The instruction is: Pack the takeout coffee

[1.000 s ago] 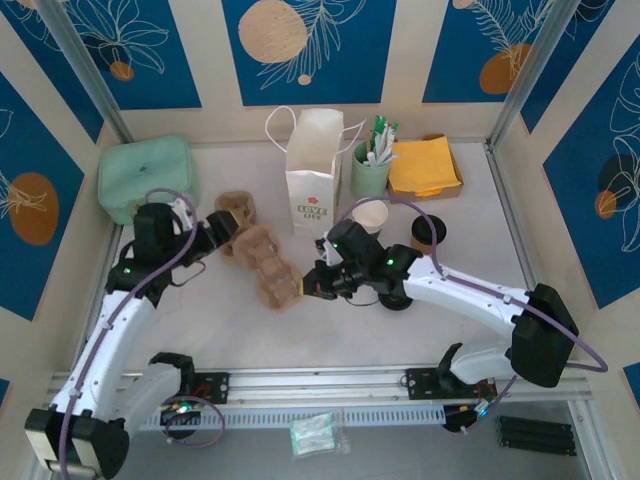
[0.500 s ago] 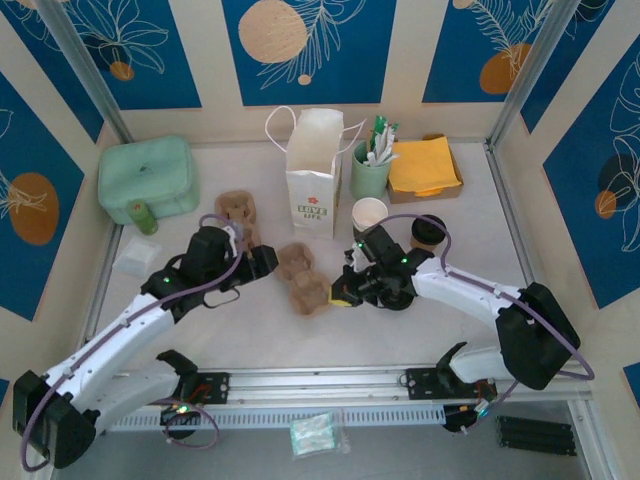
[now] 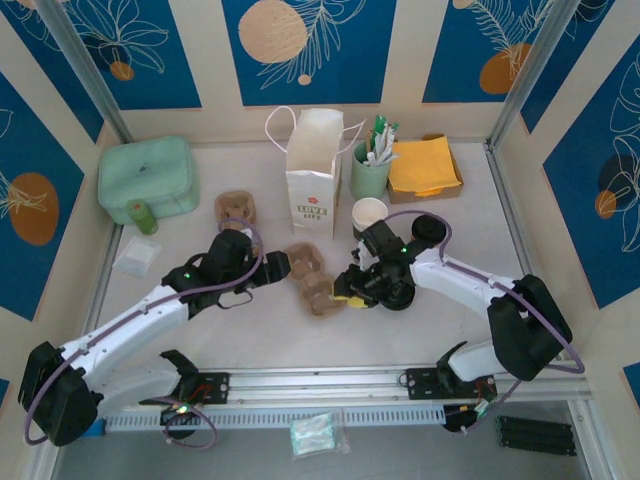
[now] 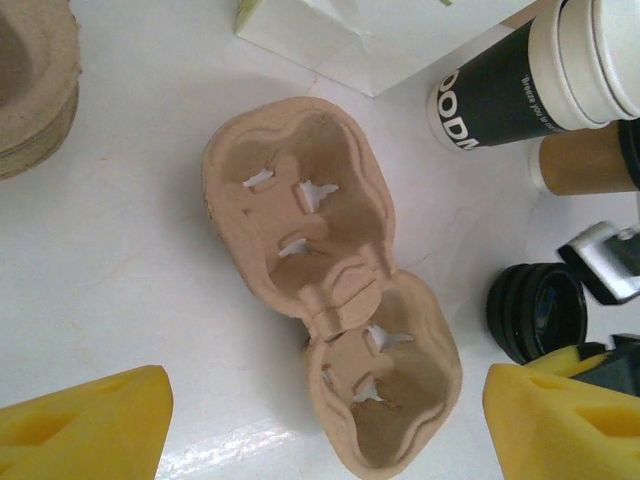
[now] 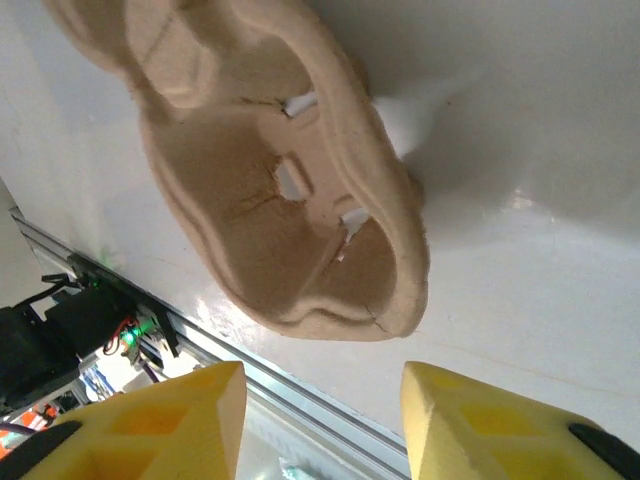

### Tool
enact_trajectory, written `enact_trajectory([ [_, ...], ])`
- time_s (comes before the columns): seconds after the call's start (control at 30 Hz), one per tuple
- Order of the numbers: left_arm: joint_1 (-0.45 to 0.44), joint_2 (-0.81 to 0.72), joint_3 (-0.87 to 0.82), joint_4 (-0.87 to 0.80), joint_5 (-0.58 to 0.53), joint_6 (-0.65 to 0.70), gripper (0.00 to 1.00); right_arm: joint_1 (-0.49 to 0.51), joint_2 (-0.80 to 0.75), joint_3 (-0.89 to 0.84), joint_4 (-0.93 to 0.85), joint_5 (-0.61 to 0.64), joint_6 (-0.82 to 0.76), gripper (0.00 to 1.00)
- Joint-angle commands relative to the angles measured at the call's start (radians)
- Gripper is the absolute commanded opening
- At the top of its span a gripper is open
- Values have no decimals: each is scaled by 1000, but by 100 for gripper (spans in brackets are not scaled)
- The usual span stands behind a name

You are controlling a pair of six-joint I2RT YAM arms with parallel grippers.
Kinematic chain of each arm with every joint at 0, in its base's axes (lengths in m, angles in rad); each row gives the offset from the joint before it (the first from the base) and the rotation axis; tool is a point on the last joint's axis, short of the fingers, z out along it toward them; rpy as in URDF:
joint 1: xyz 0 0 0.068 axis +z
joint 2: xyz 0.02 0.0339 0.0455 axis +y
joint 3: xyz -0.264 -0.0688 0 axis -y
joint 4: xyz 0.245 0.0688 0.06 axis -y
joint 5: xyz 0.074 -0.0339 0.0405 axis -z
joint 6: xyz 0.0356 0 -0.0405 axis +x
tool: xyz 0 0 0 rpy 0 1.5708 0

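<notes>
Cup carrier (image 3: pixel 312 283) — moulded brown pulp, two pockets, flat on the white table (image 3: pixel 285 335) between your two grippers. Left gripper (image 3: pixel 275 266): jaws spread wide, pads clear of the carrier. Right gripper (image 3: pixel 344 292): jaws parted, nothing between them, tips just off the carrier's end. Paper cup (image 4: pixel 582 165) — brown, unheld, standing beside the black-banded white cup (image 4: pixel 520 85), right of the carrier.

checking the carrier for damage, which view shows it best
Left wrist: the whole carrier from above, both wells visible. Right wrist shows one end close up, cropped. Top external shows it whole but small.
</notes>
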Motion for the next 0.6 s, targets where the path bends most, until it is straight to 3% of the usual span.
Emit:
enact_trajectory([
  [0.0, -8, 17, 33, -8, -32, 37, 82, 1, -11, 90, -119, 56, -73, 48],
  [0.27, -8, 22, 38, -34, -62, 48, 88, 108, 134, 364, -304, 282, -189, 51],
  [0.47, 0, 2, 26, -69, -102, 50, 99, 197, 321, 542, -354, 400, -225, 51],
  [0.57, 13, -17, 11, -89, -113, 44, 99, 220, 398, 596, -362, 435, -234, 52],
])
